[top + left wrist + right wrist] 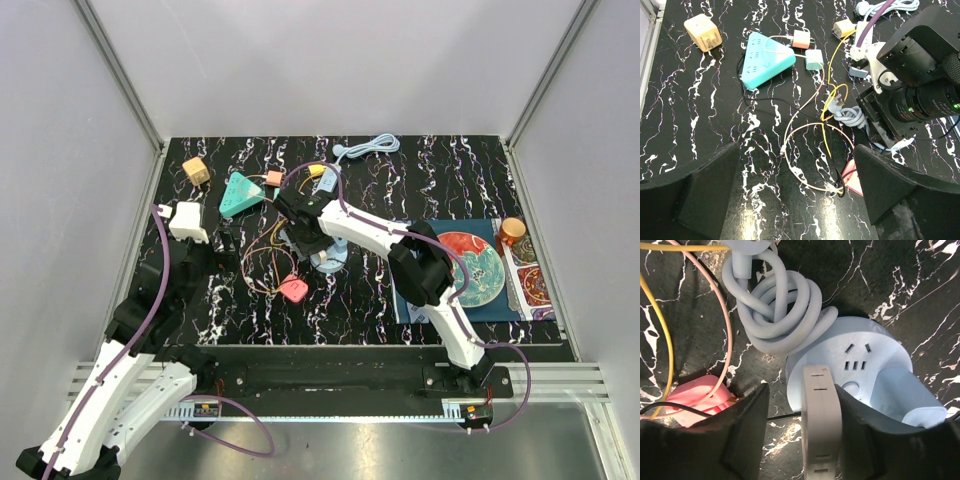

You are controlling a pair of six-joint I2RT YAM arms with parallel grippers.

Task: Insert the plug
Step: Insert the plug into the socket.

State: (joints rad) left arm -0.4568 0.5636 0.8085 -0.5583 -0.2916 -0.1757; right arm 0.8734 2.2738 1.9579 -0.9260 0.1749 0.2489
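Note:
The plug is a pale grey block standing on top of a round light-blue socket, whose slots face up. My right gripper is open around the plug: its left finger stands clear by a gap and its right finger sits close against the plug. From above, the right gripper hangs over the round socket at mid table. The left gripper is wide open over bare table and loose cables, holding nothing; it is left of the socket.
A coiled grey-blue cord lies beside the socket, with a pink adapter and yellow and pink cables. Farther back sit a teal triangular power strip and a yellow cube adapter. A patterned plate and orange cup stand right.

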